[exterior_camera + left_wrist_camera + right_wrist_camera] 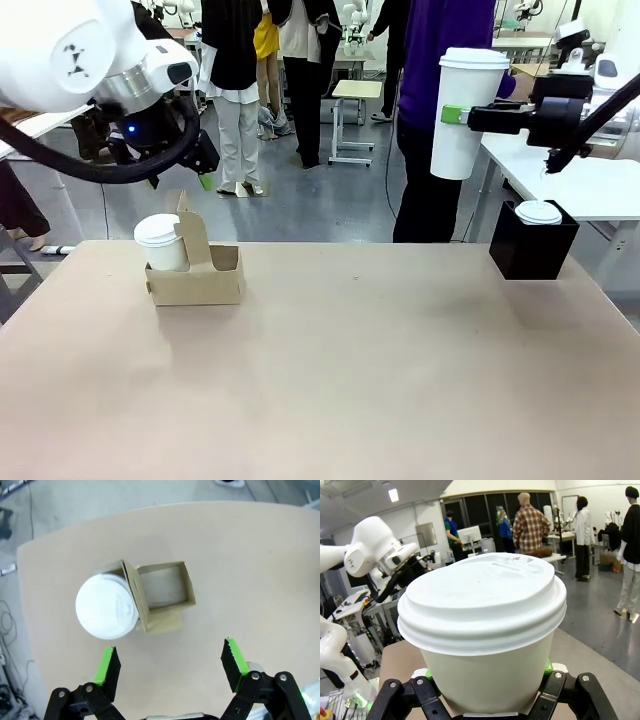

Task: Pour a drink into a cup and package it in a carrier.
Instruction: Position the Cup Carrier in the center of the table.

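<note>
My right gripper (457, 116) is shut on the tall white cup (463, 112), which wears a white lid and hangs upright high above the table's right side. In the right wrist view the cup (485, 645) sits between the green pads (547, 667). The brown cardboard carrier (205, 280) stands on the table at the left, with a shorter lidded white cup (160, 243) in its left slot. My left gripper (170, 665) hovers open above the carrier (165, 592), whose other slot is empty. The drink is out of view.
A black box (532, 245) with a white lid (539, 212) on top stands at the table's right far edge. A person in purple (440, 50) stands just behind the raised cup. The left arm (110, 70) looms over the far left corner.
</note>
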{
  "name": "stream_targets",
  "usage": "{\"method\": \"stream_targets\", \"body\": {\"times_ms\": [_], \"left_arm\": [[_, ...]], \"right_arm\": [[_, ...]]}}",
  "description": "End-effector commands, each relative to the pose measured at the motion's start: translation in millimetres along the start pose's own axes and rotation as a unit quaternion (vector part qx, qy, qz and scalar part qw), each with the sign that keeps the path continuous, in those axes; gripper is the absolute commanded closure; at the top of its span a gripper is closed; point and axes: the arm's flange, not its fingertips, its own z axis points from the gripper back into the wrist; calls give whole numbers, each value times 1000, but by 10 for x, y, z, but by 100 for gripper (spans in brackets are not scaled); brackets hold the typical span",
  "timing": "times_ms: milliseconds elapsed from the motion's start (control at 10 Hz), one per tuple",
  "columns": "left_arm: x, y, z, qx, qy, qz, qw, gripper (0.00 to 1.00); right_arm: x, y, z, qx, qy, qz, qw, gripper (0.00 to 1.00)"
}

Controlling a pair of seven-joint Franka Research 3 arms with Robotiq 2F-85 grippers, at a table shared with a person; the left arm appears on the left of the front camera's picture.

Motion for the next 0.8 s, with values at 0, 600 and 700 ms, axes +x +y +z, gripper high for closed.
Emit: {"method": "stream_targets", "body": {"times_ms": [0, 600, 700], "left_arm": [[257, -79, -96, 26, 23, 47, 998, 0], [547, 171, -698, 57, 64, 115, 990, 0], [553, 188, -751, 56, 68, 106, 990, 0]], "right_arm": [[42, 19, -12, 1, -1, 4, 1000, 20], [42, 19, -12, 1, -1, 4, 1000, 20], [42, 19, -12, 1, -1, 4, 1000, 20]]}}
